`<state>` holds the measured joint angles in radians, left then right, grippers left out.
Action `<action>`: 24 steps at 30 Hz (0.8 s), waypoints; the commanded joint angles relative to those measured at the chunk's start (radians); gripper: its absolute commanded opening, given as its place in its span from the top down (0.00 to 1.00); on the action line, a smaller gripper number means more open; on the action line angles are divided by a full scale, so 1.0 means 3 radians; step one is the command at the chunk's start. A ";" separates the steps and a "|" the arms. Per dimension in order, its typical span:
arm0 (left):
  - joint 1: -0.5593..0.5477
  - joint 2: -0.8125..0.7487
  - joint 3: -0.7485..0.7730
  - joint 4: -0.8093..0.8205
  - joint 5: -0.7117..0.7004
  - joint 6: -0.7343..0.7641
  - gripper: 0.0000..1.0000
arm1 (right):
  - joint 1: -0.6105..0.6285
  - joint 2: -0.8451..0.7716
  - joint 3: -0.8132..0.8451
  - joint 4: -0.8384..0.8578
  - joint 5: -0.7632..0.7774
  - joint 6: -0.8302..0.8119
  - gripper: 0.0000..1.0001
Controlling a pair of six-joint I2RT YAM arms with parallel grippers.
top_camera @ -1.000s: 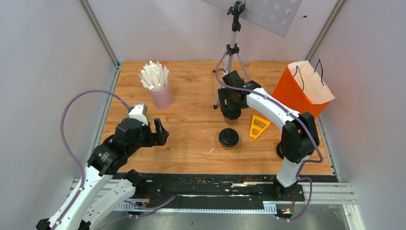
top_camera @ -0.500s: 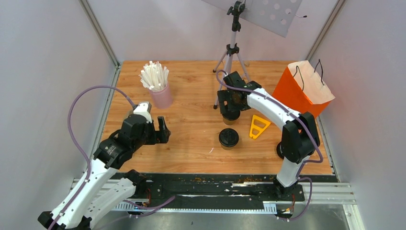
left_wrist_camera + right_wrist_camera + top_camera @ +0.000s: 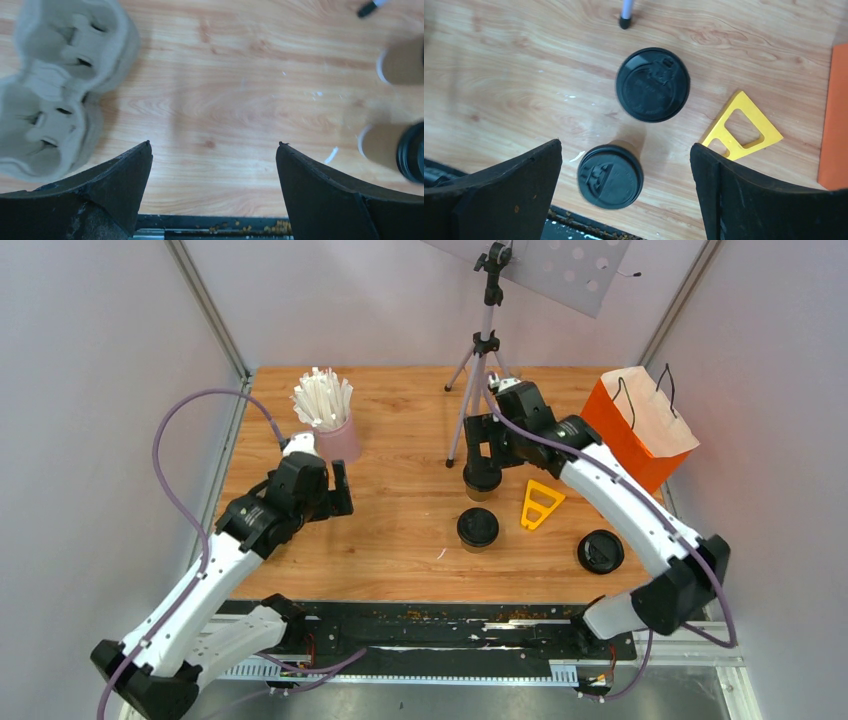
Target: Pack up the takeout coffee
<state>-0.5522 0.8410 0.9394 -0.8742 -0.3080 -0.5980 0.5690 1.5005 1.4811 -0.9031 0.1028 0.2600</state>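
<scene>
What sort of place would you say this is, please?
Most likely a robotics lab test booth rather than a real café: plain grey walls close in a small wooden table, a tripod stands on it, and the lidded coffee cups and orange paper bag look like staged props.

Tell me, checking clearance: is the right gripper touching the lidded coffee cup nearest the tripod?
Apart. The right wrist view shows the lidded coffee cup well clear of the right gripper and its open fingers.

We are observing the left arm [image 3: 215, 570] and right arm [image 3: 620, 505] wearing white link shells over black joint housings. A mauve cable [image 3: 157, 455] is trailing along each. The left gripper [image 3: 214, 143] and right gripper [image 3: 626, 143] are presenting broad, matte-black wedge fingers [image 3: 115, 175].
</scene>
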 commanded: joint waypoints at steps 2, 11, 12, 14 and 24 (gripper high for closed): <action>0.0094 0.0374 0.0390 -0.0215 -0.0780 -0.0307 0.00 | 0.0195 -0.0641 -0.0241 0.0036 -0.0239 0.0129 0.00; 0.0783 0.0418 0.0413 -0.0117 -0.1003 -0.0481 0.00 | 0.0819 -0.1534 -0.1116 0.0490 -0.0345 0.0480 0.00; 0.0967 0.0430 0.0406 -0.0139 -0.0935 -0.0505 0.00 | 0.0836 -0.1578 -0.1159 0.0513 -0.0414 0.0484 0.00; 0.1286 0.0452 0.0381 -0.0175 -0.0780 -0.0586 0.00 | 0.0846 -0.1646 -0.1225 0.0555 -0.0503 0.0486 0.00; 0.1951 0.0721 0.0124 0.0013 -0.0769 -0.1068 0.14 | 0.0894 -0.1744 -0.1406 0.0761 -0.0651 0.0444 0.00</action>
<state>-0.0307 1.0206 1.0161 -0.9226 -0.5518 -0.8463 0.8310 0.9871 1.0721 -0.7429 -0.0700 0.3885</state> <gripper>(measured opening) 0.868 0.998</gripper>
